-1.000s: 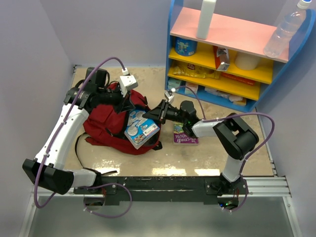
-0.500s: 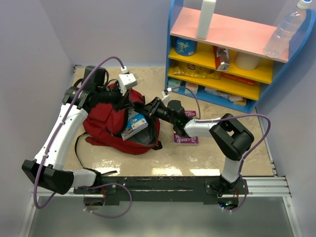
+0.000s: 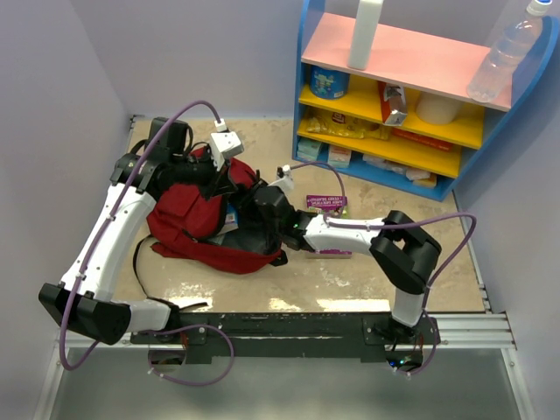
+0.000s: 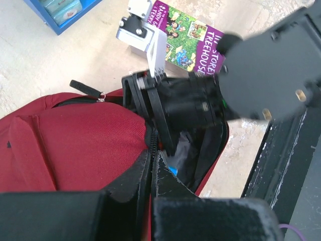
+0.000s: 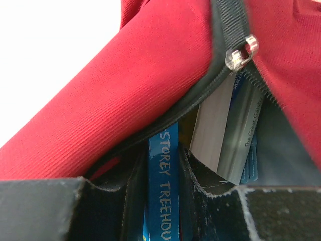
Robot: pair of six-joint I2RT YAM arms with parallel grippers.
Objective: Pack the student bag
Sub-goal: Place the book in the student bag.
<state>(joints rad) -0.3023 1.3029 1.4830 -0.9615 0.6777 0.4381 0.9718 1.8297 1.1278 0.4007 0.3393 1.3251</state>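
The student bag (image 3: 188,219) is a dark red backpack lying on the table, its mouth facing right. My left gripper (image 3: 234,185) is shut on the zipper edge of the bag (image 4: 75,145), holding the mouth up; in the left wrist view its jaws (image 4: 151,154) pinch the black zipper band. My right gripper (image 3: 249,214) reaches into the mouth. In the right wrist view it (image 5: 161,150) is shut on a blue book (image 5: 163,201), spine facing the camera, under the red bag (image 5: 150,65) flap. A grey-spined book (image 5: 215,130) stands beside it inside.
A purple book (image 3: 328,206) lies on the table right of the bag, partly under my right arm; it is also in the left wrist view (image 4: 190,37). A blue shelf unit (image 3: 394,162) with boxes, packets and bottles stands at the back right. Walls close in left and right.
My right gripper has moved left with the blue book, from outside the bag's mouth to inside it; the book is now mostly hidden. The left arm has stayed put.
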